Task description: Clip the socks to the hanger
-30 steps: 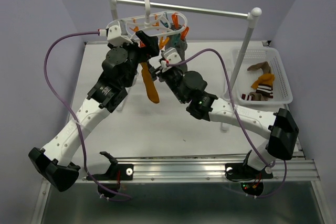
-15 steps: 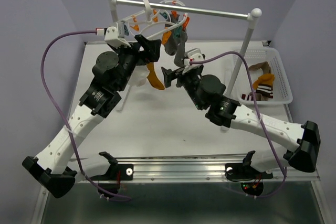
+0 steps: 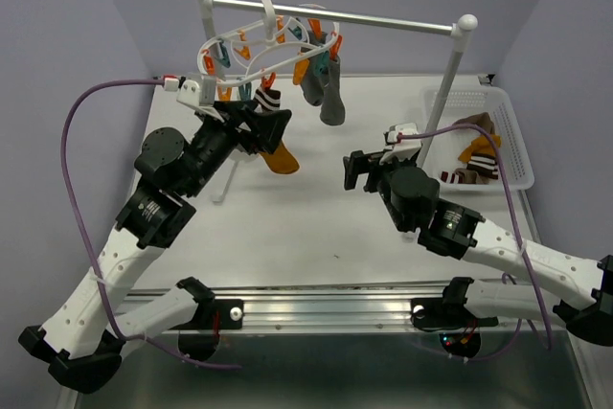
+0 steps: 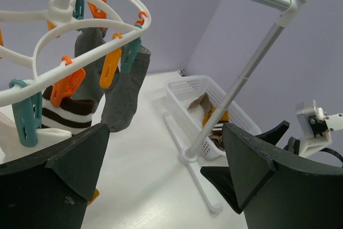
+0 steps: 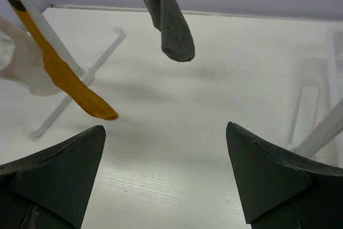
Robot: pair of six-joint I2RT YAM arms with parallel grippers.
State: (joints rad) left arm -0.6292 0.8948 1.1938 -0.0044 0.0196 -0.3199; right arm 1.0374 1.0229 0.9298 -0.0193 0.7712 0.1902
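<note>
Top external: left fingers and right fingers splayed, gripping nothing; grey sock, mustard sock clipped on hanger.

Hanger partly beyond left wrist picture's edge

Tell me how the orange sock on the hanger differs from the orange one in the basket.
The hung orange sock dangles at full length from a clip on the hanger. The basket orange sock lies crumpled and unclipped in the basket. The hung orange sock is left of the table's middle, while the basket orange sock is at its right edge. Both are mustard-orange.
</note>
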